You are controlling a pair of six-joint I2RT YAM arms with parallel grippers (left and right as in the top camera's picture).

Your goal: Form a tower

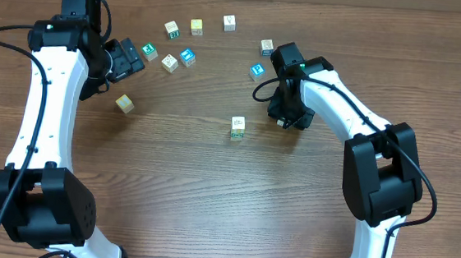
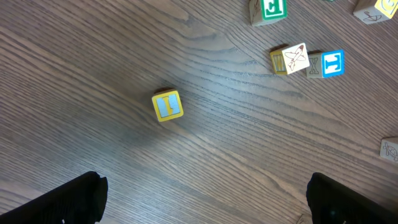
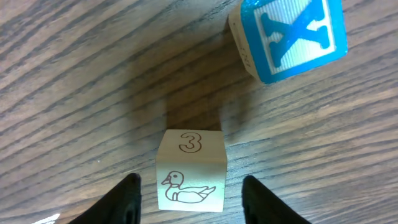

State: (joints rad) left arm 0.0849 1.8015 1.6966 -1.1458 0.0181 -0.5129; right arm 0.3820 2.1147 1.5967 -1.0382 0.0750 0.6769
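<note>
The left gripper (image 1: 130, 59) hangs over the table (image 1: 177, 182) with its fingers (image 2: 68, 199) spread wide, and nothing is between them. Ahead of its fingertips lies a yellow cube (image 2: 167, 106) with a blue face, alone. Farther ahead are a green-letter cube (image 2: 267, 9) and a blue-letter cube (image 2: 326, 64), the last one just beside a cube with a drawing (image 2: 291, 59). The tower (image 1: 238, 128), a narrow stack of alphabet cubes with a pale top, stands upright near the right gripper (image 1: 283, 121). It is outside that gripper's fingers, on the side toward the left arm, and neither tool touches it. The right gripper is low at the table, its fingers (image 3: 127, 199) parted around a duck cube (image 3: 191, 171) marked 3, with a thin gap on each side. Beyond this cube lies a blue X cube (image 3: 292, 37), turned askew.
</note>
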